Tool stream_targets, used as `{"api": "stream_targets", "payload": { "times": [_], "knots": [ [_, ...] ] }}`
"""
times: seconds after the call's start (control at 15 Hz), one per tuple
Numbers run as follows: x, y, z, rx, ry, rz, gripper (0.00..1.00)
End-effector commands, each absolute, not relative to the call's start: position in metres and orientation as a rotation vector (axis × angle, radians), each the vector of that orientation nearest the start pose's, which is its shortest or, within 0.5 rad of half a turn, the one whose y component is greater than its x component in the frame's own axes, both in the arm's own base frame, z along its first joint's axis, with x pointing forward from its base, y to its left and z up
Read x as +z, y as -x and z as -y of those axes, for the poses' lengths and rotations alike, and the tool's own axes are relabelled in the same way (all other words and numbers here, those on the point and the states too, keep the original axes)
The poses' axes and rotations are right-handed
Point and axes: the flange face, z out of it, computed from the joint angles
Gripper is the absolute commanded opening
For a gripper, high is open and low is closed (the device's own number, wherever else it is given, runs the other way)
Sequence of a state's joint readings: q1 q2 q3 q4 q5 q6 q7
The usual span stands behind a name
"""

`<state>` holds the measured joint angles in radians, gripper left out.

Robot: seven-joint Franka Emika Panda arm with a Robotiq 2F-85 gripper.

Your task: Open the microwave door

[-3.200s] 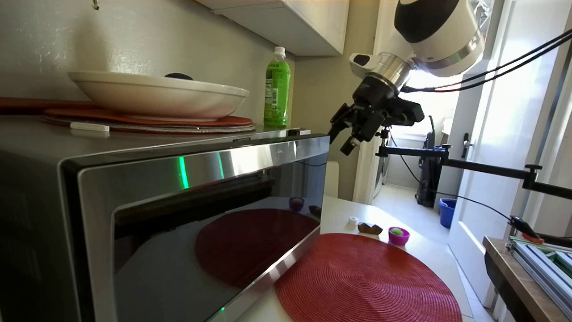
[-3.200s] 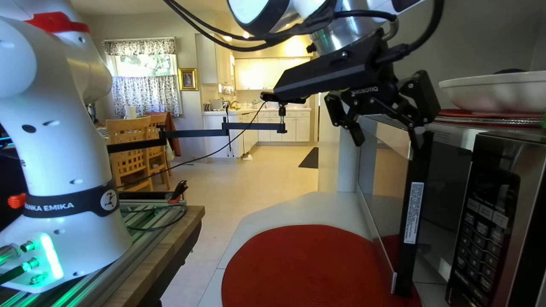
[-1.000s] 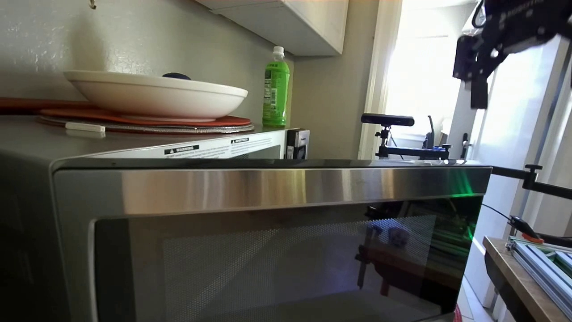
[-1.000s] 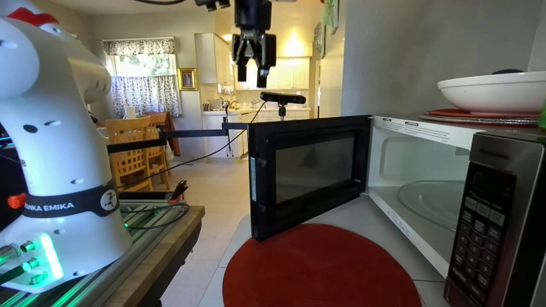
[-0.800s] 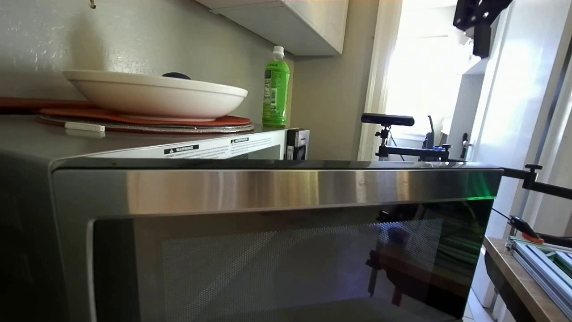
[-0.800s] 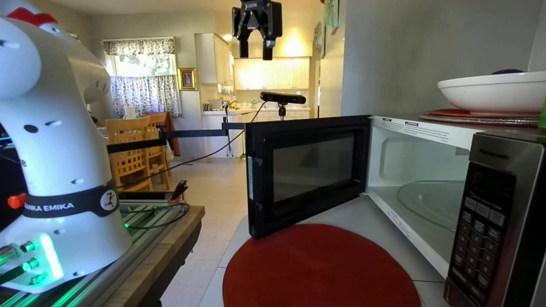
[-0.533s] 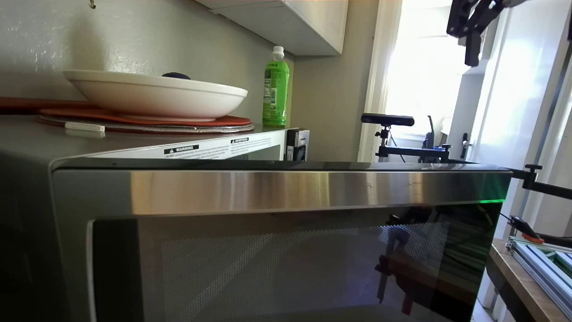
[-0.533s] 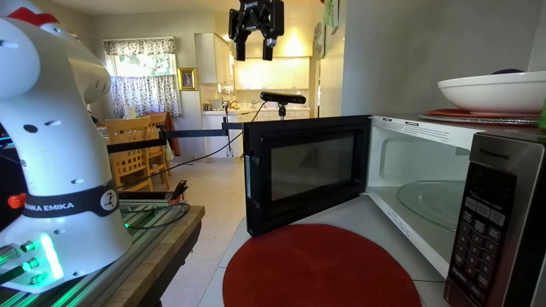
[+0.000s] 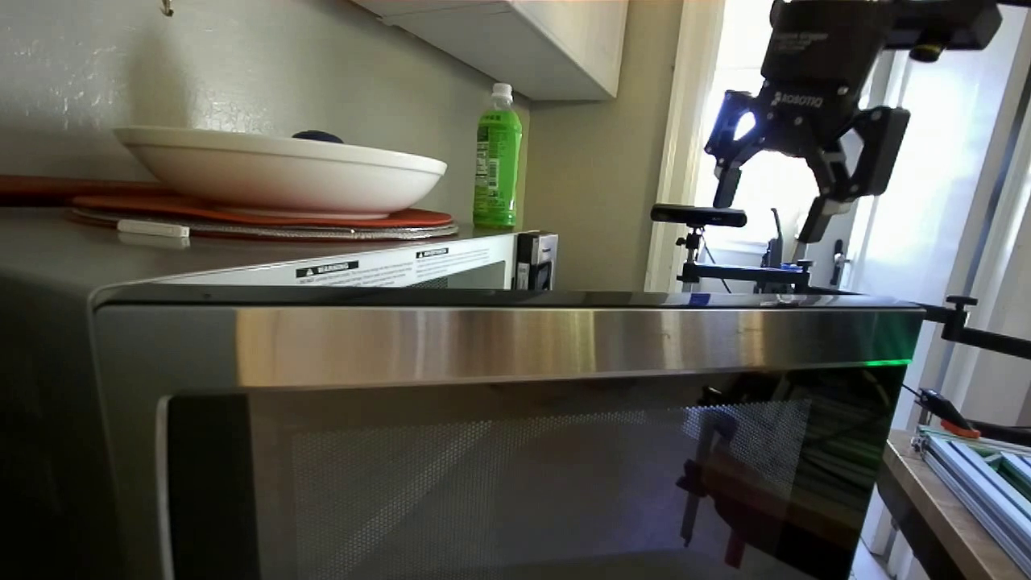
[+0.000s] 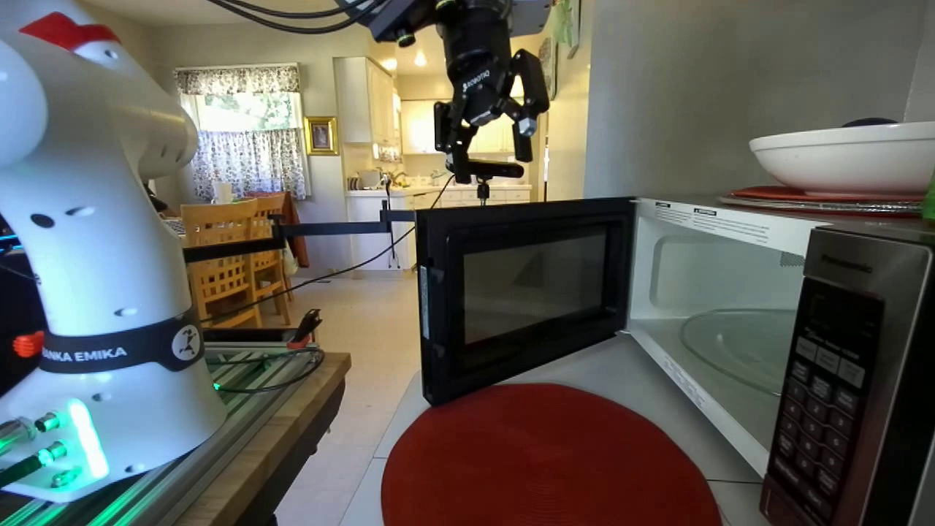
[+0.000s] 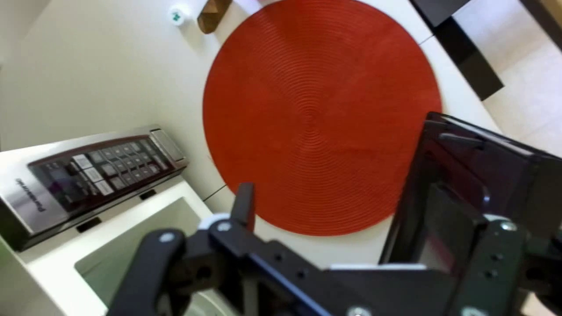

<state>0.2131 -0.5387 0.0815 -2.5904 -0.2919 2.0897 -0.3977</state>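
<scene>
In an exterior view the door stands swung wide, left of the microwave, and the gripper, jaws apart on nothing, hangs higher, so with the door perhaps to be opened wider, the best move is lowering the open jaws onto the door's top edge near its free end.

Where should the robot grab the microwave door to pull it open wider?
Probably best to grip the microwave door by the top of its free edge, the end sticking out, coming from above with the jaws straddling it. The door is an upright panel, much thinner than wide. The gripper hangs open above door height, pointing roughly down; I can't tell if the edge fits.
</scene>
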Motion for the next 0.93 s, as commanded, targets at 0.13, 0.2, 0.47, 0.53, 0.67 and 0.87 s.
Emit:
{"api": "stream_targets", "payload": {
  "times": [0.13, 0.2, 0.47, 0.53, 0.67, 0.87],
  "knots": [
    [0.401, -0.38, -0.089, -0.206, 3.271, 1.234, 1.0],
    [0.399, -0.382, -0.088, -0.212, 3.28, 1.204, 1.0],
    [0.395, -0.389, -0.087, -0.185, 3.319, 1.045, 1.0],
    [0.393, -0.389, -0.088, -0.156, 3.316, 1.004, 1.0],
    [0.387, -0.388, -0.09, -0.076, 3.274, 0.922, 1.0],
    [0.382, -0.387, -0.092, -0.034, 3.23, 0.801, 1.0]
  ]
}}
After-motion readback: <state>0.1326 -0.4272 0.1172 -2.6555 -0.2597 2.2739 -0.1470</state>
